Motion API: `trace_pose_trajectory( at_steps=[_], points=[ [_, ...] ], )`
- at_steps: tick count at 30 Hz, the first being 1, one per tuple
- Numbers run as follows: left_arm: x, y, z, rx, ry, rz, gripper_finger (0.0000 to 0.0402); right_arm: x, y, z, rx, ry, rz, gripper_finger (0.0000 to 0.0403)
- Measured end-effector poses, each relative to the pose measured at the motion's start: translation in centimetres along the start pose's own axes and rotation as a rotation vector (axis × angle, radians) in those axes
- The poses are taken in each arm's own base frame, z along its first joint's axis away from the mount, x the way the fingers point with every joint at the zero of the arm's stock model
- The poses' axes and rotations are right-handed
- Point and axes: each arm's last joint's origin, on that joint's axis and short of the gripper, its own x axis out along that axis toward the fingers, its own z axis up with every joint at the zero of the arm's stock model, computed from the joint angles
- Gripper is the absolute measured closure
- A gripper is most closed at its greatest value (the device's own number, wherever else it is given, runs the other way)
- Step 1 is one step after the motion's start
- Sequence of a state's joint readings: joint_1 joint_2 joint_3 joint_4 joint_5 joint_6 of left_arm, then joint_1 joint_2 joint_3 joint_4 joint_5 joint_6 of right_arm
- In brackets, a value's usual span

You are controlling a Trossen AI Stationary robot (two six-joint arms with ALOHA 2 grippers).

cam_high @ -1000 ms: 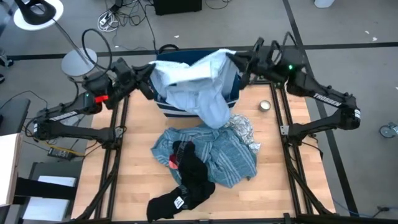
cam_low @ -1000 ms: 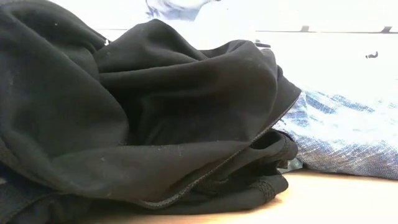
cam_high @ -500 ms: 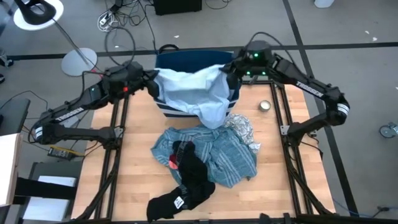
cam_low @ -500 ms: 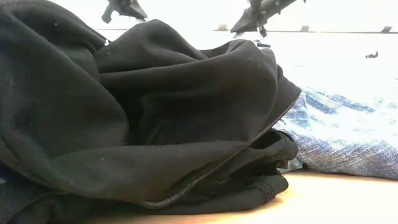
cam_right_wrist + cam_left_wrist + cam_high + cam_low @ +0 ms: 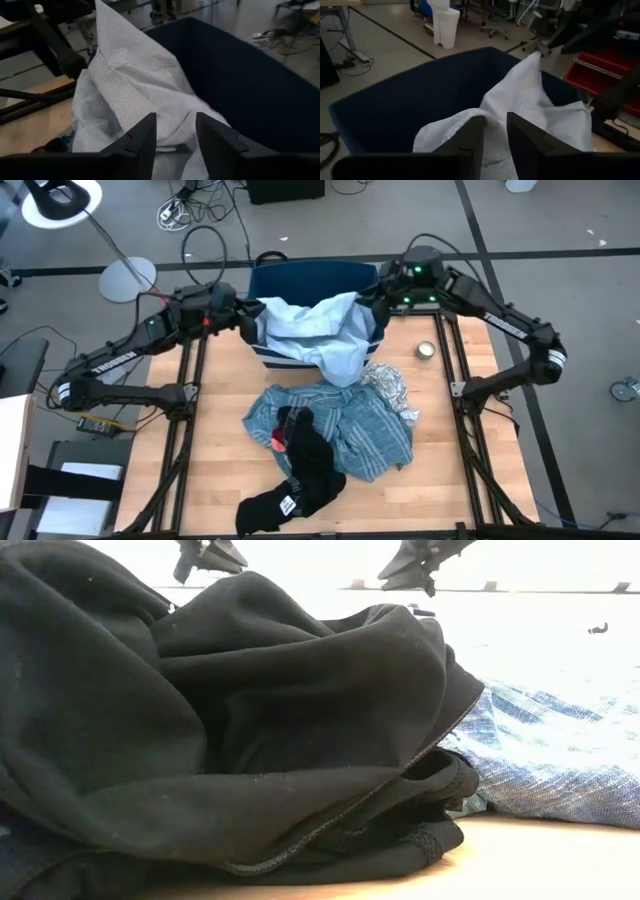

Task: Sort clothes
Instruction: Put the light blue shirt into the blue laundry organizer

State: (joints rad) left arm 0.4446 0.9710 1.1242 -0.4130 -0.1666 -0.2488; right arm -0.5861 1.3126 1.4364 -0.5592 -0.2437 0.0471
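A light blue shirt [image 5: 315,330] lies draped over the dark blue bin [image 5: 300,272]. Its lower part hangs over the bin's near wall onto the table. My left gripper [image 5: 252,320] is opening on the shirt's left end, and my right gripper [image 5: 368,302] on its right end, both just above the bin's rim. On the table in front lie the teal striped cloth [image 5: 350,425], black pieces [image 5: 305,470], a small red piece [image 5: 277,440] and a white-and-grey patterned cloth [image 5: 390,390]. My left gripper is letting go of a bunched fold of the shirt's left end [image 5: 492,117] between its two fingers, coming level from the table's left. The shirt sags slack from there into the bin. My right gripper is letting go of a bunched fold of the shirt's right end [image 5: 175,127] between its two fingers, coming from the table's right and slanting down. The cloth hangs slack below it against the bin's inner wall.
A small round metal thing [image 5: 427,349] sits on the table right of the bin. The black pieces [image 5: 200,720] fill most of the low view, with the teal cloth [image 5: 560,760] behind. Bare wood shows at the table's left and right sides.
Both grippers have come toward each other and down to the bin's rim, now opening on the shirt. The shirt, held spread and high before, has sunk and gone slack into the bin. Its lower part has stayed hanging over the near wall.
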Motion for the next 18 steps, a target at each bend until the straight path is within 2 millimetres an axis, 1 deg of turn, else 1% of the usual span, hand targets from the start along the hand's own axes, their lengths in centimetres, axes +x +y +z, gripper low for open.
trace_pose_trajectory(
  at_steps=[4,6,10,14,18],
  points=[
    [-0.7,0.0,0.1,-0.012,0.110,-0.024,0.0305,-2.9,0.6,0.0,-0.006,-0.006,-0.039,0.0247],
    [-1.2,-0.1,0.4,-0.008,0.131,-0.024,0.0305,-4.2,0.9,-0.2,-0.005,-0.001,-0.040,0.0244],
    [-2.0,0.1,0.5,-0.002,0.172,-0.010,0.0305,-5.8,1.8,-1.0,0.038,0.059,-0.020,0.0244],
    [-3.8,-0.2,0.9,0.009,0.134,-0.051,0.0305,-6.2,3.3,-2.7,0.059,0.207,0.032,0.0245],
    [-5.8,-0.6,0.1,0.017,0.130,-0.122,0.0305,-5.5,5.1,-5.4,0.040,0.323,0.057,0.0248]
  ],
)
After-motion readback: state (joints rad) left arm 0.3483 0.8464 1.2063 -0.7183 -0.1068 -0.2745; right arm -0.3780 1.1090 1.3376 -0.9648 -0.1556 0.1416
